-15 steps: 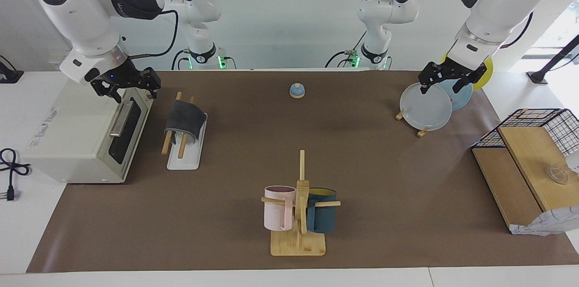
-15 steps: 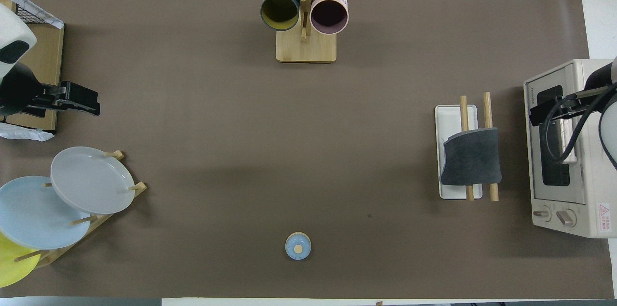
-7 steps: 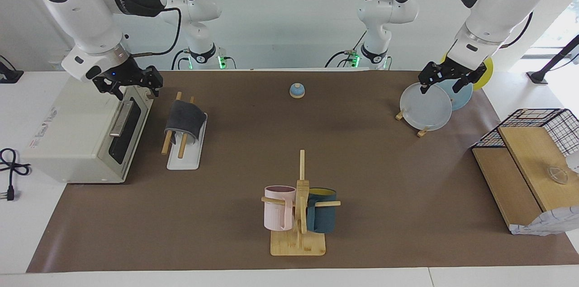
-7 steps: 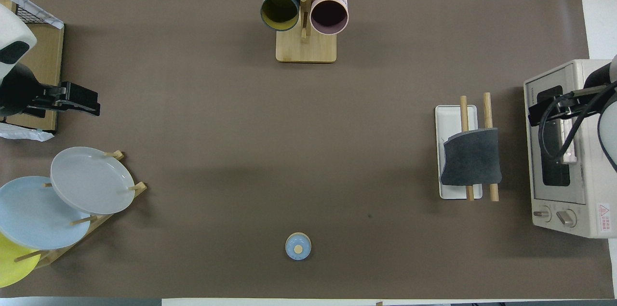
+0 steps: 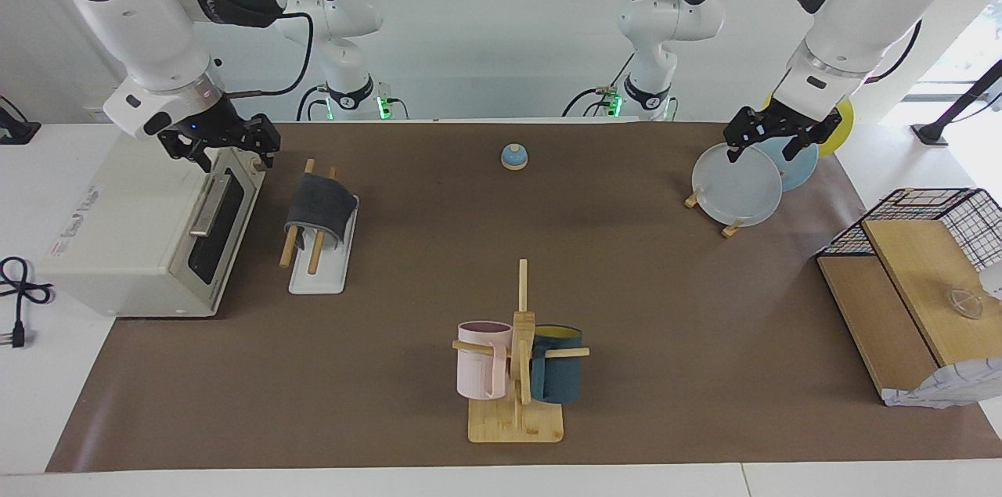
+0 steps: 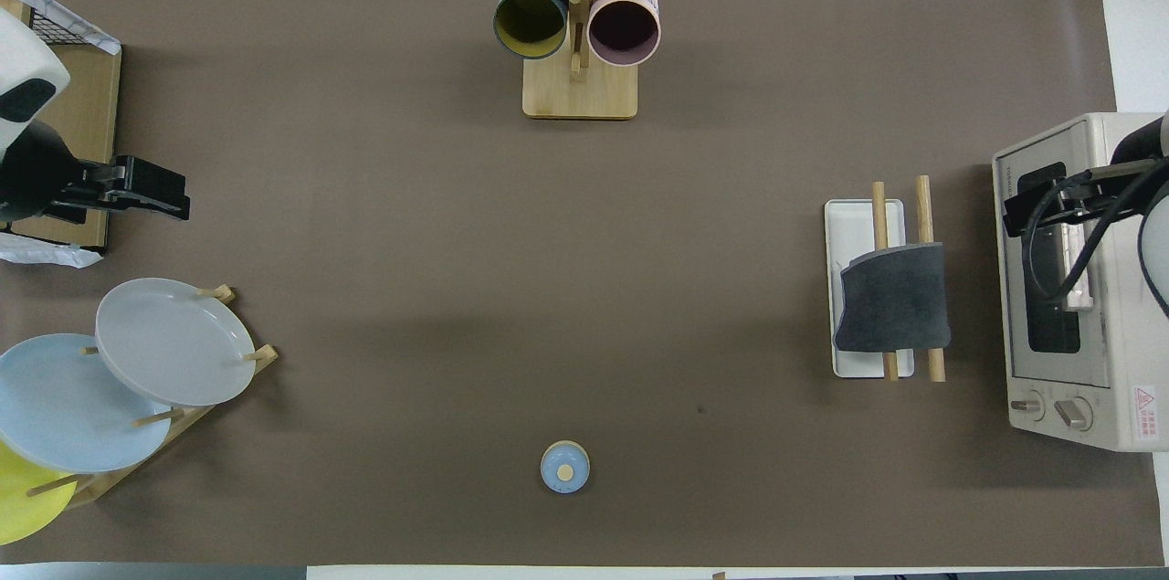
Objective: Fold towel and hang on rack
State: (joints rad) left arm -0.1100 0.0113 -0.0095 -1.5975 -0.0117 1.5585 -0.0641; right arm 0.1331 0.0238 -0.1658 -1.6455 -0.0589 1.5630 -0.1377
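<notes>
Over at the right arm's end of the table, the towel [image 5: 319, 206] is already draped across the two wooden rods of the rack [image 5: 317, 268], dark grey face out, folded and sagging a bit on both sides. The right gripper [image 5: 221, 146] hangs over the toaster oven [image 5: 133, 235], just beside the rack, jaws spread wide with nothing between them. So the towel sits a short way off to the side of those jaws and below them, not touching. The left gripper [image 5: 775, 138] is parked up over the plates [image 5: 737, 185] at the other end, well apart from the towel, jaws also wide and empty; that arm looks like it's just waiting.

Honestly the job looks pretty much done to me. If the towel needs a tweak though: it's thin, soft and light, so it'll flop and slide off smooth rods easily if you tug one side. I'd pinch a hanging edge or a corner where the layers stack, not the top over the rods, and lift gently so both layers come together. The rack looks light too, so a hard pull could drag it.
</notes>
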